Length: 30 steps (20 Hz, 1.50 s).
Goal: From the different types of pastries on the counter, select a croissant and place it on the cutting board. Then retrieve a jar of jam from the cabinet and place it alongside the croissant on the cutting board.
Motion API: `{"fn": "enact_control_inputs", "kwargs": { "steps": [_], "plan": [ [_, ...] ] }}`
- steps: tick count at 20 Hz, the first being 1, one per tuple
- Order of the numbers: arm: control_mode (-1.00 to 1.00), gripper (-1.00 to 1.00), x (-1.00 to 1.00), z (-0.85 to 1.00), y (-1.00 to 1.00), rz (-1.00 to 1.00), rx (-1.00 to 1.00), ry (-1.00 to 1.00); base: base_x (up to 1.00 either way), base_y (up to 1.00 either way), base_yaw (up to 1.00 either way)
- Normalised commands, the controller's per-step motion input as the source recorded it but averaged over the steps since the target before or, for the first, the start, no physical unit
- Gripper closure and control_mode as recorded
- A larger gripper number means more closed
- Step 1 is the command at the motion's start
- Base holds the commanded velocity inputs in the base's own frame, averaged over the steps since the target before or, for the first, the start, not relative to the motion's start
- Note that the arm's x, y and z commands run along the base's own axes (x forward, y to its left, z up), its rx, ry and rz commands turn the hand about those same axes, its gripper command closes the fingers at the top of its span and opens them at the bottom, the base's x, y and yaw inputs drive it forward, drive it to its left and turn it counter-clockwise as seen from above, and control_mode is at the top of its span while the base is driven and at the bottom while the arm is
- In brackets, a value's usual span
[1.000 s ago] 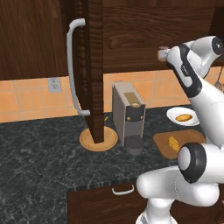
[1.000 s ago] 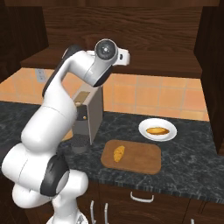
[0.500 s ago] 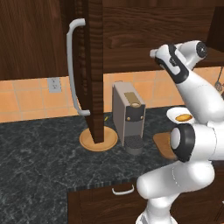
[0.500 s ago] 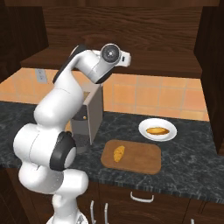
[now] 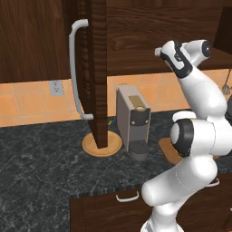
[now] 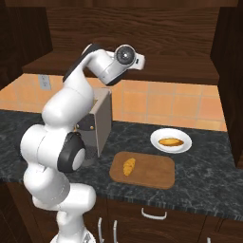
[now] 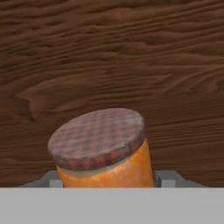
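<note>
At the gripper's far left in the left base view, the open cabinet [image 5: 93, 68] door stands edge-on with its long grey handle [image 5: 74, 68]. We want the withdrawal path kept to the right of it.

Below and left of the gripper [image 5: 158, 50] sits the grey coffee machine [image 5: 133, 120], the tallest thing under the exit route.

Between the fingers [image 7: 51, 180], in the hand view, the jar of jam [image 7: 105, 153] sits tilted, checked lid toward the camera. It has wood grain behind it, so we judge it is inside the cabinet.

Both pads lie beside the orange body just under the lid, with a gap at the right one. We read the jaws as not yet clamped on the jar, though the fingers show only at the bottom edge of the view.

Step in hand, as we judge it: securing the jar and drawing it out.

- Confirm a firm hold before lifting, since the grip sits high on a smooth cylinder and it could swing or slip.
- Lift slightly and retreat straight back.
- Descend only once past the machine.

Well below and right of the gripper, the cutting board [image 6: 147, 171] carries the croissant [image 6: 128, 166] on its left half. We aim the jar at the bare right half, upright, near the pastry but not on it.

Beyond the board is the white plate [image 6: 182, 148], to be avoided.
</note>
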Motion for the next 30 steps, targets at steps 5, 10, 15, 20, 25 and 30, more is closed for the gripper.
{"fn": "enact_control_inputs", "kwargs": {
  "steps": [5, 10, 15, 20, 25, 30],
  "plan": [
    [-1.00, 1.00, -0.39, 0.62, -0.09, -0.02, 0.00, -0.07, 0.00, 0.00, 0.00],
    [-1.00, 1.00, -0.96, 0.30, -0.41, 0.00, -0.08, -0.29, 0.00, 0.00, 0.00],
    [-1.00, 1.00, -1.00, 0.00, -0.89, 0.00, -0.06, -0.43, 0.00, 0.00, 0.00],
    [-1.00, 1.00, -1.00, 0.28, -0.44, 0.00, -0.09, -0.37, 0.00, 0.00, 0.00],
    [-1.00, 1.00, -1.00, 0.63, 0.00, 0.01, -0.20, -0.30, 0.00, 0.00, 0.00],
    [-1.00, 1.00, -1.00, 0.00, -0.20, 0.02, -0.15, -0.26, 0.00, 0.00, 0.00]
  ]
}}
